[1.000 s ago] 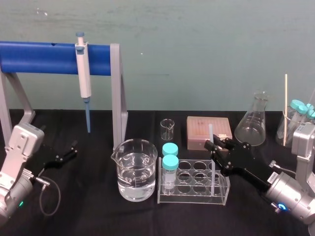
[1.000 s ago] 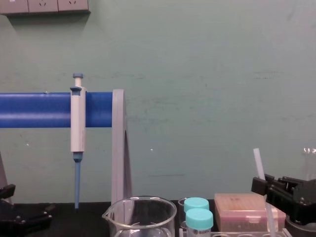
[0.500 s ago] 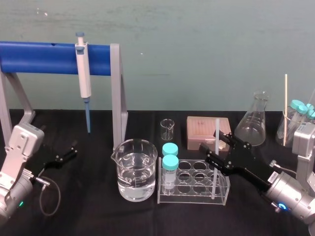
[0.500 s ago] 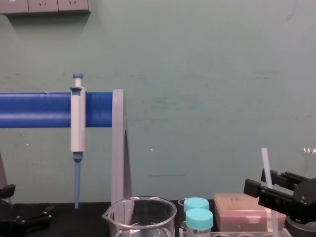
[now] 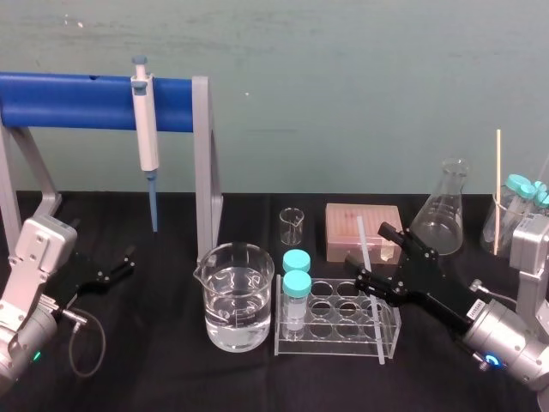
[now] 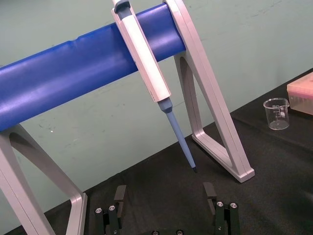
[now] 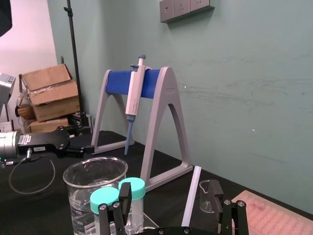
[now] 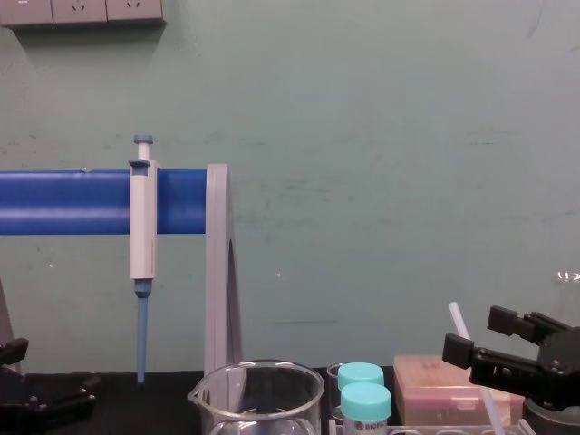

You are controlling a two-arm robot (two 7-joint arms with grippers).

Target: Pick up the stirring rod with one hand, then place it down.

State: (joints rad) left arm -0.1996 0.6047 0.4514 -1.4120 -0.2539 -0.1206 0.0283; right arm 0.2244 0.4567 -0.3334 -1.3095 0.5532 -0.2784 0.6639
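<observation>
The stirring rod (image 5: 362, 239) is a thin translucent-white stick leaning in the clear test-tube rack (image 5: 337, 322), its top tipped left. Its lower end sits at the rack's front right. My right gripper (image 5: 373, 251) is open around the rod's middle, with a gap on both sides. In the right wrist view the rod (image 7: 190, 196) rises free between the spread fingers (image 7: 122, 203). The chest view shows the rod's tip (image 8: 459, 322) beside the right gripper (image 8: 489, 335). My left gripper (image 6: 165, 196) is parked open at the table's left (image 5: 120, 264).
A water beaker (image 5: 238, 296) stands left of the rack, which holds two teal-capped tubes (image 5: 297, 276). Behind are a small beaker (image 5: 292, 225), a pink tip box (image 5: 363, 230) and a flask (image 5: 439, 215). The pipette (image 5: 144, 129) hangs on the blue stand (image 5: 77, 100).
My right gripper has opened and let go of the rod. The rod has dropped lower into the rack and tipped, its top leaning left.
</observation>
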